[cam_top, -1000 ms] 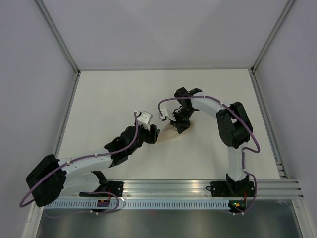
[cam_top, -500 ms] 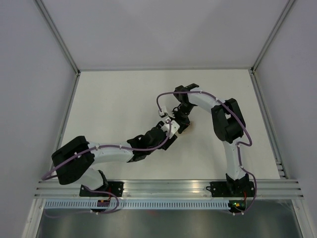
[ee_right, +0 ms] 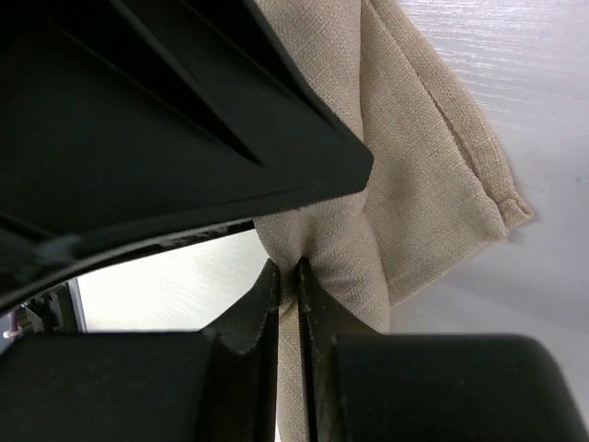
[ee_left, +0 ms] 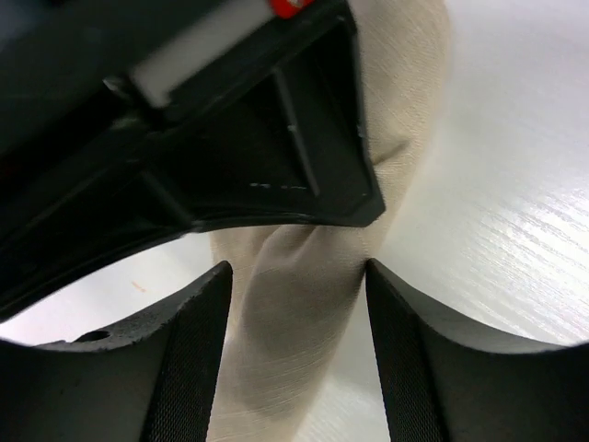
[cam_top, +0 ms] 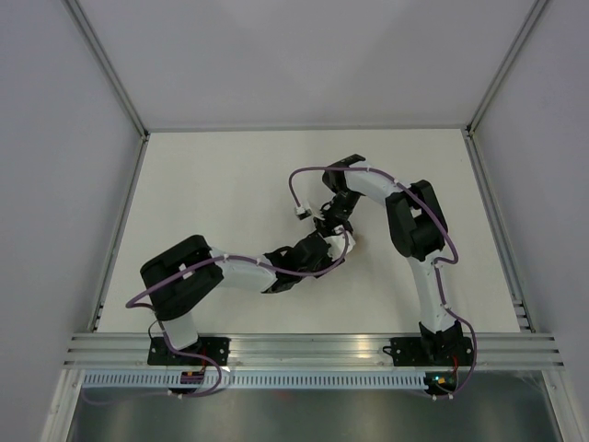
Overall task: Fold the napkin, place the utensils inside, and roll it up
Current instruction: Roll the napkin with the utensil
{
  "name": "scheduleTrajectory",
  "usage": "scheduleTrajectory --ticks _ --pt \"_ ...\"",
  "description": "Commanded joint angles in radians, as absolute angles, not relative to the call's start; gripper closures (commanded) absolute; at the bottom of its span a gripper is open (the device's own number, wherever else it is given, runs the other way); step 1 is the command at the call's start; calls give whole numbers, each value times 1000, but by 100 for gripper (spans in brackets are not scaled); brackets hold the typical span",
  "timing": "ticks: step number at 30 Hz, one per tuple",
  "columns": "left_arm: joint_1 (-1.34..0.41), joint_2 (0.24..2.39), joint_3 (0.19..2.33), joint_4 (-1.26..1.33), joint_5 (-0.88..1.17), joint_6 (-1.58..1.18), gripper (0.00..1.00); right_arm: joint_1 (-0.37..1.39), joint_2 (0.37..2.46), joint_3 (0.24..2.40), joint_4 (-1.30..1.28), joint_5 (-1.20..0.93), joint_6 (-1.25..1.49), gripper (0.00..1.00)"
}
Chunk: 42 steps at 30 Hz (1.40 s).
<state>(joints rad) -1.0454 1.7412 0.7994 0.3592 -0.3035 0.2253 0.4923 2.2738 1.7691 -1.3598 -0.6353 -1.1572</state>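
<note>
White table (cam_top: 230, 184) carries the bunched napkin (ee_right: 423, 157) (utensils unseen): right gripper (ee_right: 287, 295) pinches it, left gripper (ee_left: 296, 295) spread astride; rolling likely unfinished.

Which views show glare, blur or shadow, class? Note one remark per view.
Left wrist: glare streaks the table at right; the near fingers are soft and dark. Right wrist: the napkin weave is sharp, with a shadow below its corner. Top external: even light, sharp throughout.
</note>
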Motion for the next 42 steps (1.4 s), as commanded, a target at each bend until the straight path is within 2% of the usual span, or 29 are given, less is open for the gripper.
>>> scheduleTrajectory --ticks 1,3,9,11,15,16,18,23,26,34,42 --pt "-1066 1793 834 393 -285 305 35 491 2362 1740 -1324 -555 -1203 96" --pt "-1074 1801 836 390 -285 305 38 489 2364 1741 -1322 -557 -1203 96" --pt "-1074 1835 857 347 -281 305 54 479 2376 1761 -1325 -574 -1201 93" --pt "-1072 1847 871 338 -275 304 64 477 2376 1764 -1325 -581 -1200 89" --pt "-1068 1864 905 269 -229 292 83 472 2343 1755 -1292 -604 -1175 65" --pt "-1065 1867 911 240 -216 285 91 468 2332 1750 -1278 -615 -1167 62" --pt "-1054 1861 917 213 -155 258 98 456 2289 1733 -1232 -629 -1134 54" --pt "-991 1844 910 179 -52 146 98 413 2172 1701 -1053 -646 -982 49" --pt "-944 1838 905 164 38 63 98 376 2045 1651 -901 -615 -809 2" --pt "-865 1876 925 129 192 -95 98 267 1873 1572 -687 -512 -505 2" --pt "-759 1985 972 86 333 -384 98 173 1747 1545 -735 -494 -485 2"
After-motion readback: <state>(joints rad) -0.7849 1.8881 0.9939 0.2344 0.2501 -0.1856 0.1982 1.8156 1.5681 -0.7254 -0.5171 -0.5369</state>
